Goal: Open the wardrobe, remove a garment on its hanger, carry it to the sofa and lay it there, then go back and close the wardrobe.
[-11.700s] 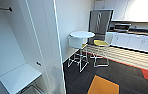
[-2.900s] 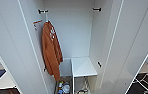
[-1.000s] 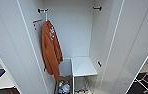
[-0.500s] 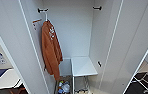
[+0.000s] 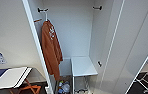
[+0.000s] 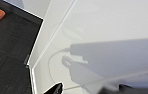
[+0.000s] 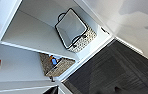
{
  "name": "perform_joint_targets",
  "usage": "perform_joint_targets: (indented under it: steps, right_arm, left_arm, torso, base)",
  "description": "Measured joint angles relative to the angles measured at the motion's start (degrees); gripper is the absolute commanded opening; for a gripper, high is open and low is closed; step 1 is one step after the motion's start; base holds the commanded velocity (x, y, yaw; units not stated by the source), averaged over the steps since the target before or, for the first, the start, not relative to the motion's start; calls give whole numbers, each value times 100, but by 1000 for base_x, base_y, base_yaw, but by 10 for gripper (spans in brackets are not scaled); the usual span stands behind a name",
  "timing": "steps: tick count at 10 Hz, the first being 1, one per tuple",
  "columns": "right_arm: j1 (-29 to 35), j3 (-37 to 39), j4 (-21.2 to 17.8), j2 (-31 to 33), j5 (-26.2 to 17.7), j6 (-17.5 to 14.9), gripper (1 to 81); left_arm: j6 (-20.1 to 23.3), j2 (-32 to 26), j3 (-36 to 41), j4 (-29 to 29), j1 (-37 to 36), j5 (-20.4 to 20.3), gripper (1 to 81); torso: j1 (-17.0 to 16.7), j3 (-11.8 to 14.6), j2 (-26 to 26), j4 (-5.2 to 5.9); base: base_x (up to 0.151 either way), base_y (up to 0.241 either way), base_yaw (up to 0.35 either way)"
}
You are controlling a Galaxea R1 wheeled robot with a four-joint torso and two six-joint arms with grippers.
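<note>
From the head camera you are facing the wardrobe (image 5: 107,47) standing open, an orange top (image 5: 51,51) hanging from a short black hook; I am seeing no black garment inside. Your left wrist is looking along a white door (image 6: 102,27), your right wrist at a basket (image 7: 75,30) below. Gripper openings: both fully open. Any garment would be handling soft and light, so take the hanger hook

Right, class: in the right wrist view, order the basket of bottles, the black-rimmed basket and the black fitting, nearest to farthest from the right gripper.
1. Black-rimmed basket, closest to the right gripper, at the front.
2. Black fitting, on the side panel.
3. Basket of bottles, deeper inside.
</note>
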State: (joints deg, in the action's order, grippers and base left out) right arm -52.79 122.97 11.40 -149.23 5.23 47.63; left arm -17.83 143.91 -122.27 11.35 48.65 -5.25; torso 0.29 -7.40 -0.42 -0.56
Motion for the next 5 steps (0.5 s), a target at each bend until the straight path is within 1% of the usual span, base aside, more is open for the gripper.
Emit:
perform_joint_targets:
  steps: [1,2,3,5]
  right_arm:
    - [-35,60,78,-190,0,0,811]
    - [-116,93,116,-257,2,0,811]
    - [-221,127,127,-161,-20,2,811]
    - [-407,201,108,313,-20,2,811]
  left_arm:
    - [0,243,-13,-57,84,82,811]
    - [0,363,-124,-83,156,146,811]
    - [0,350,-286,-91,171,165,811]
    - [0,289,-488,-107,154,154,811]
  torso:
    - [0,0,0,0]
    - [0,-2,2,0]
    - [0,-2,2,0]
    - [0,-2,2,0]
  base:
    - [0,0,0]
    - [0,0,0]
    - [0,0,0]
    - [0,0,0]
